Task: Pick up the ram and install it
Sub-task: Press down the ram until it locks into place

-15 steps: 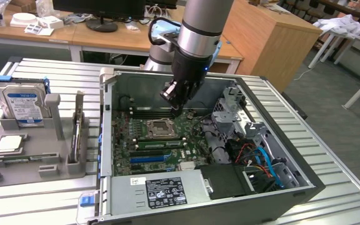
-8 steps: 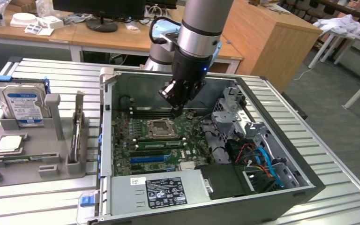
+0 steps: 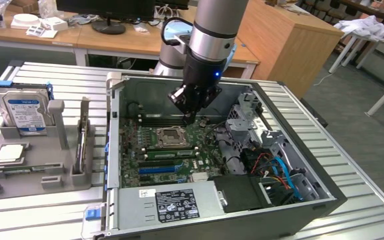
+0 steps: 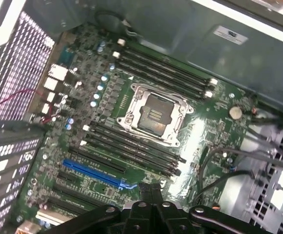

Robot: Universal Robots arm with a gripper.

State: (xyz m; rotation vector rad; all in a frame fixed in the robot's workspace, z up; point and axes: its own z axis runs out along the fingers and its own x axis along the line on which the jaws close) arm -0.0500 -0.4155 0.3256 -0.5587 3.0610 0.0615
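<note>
Closed, the gripper (image 3: 190,120) hangs inside the computer case (image 3: 325,192) above the motherboard (image 3: 148,172), holding nothing; the ram (image 3: 84,135) stands on edge in the grey holder (image 3: 18,182) beside the case; the holder also carries a hard drive (image 3: 25,109) and a processor chip (image 3: 10,154).

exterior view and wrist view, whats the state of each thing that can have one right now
gripper: shut, empty, down inside the case over the motherboard
computer case: lying on its side, side panel off
cpu socket: no processor in it
ram: standing on edge in the grey holder beside the case
hard drive: upright in the holder
</note>
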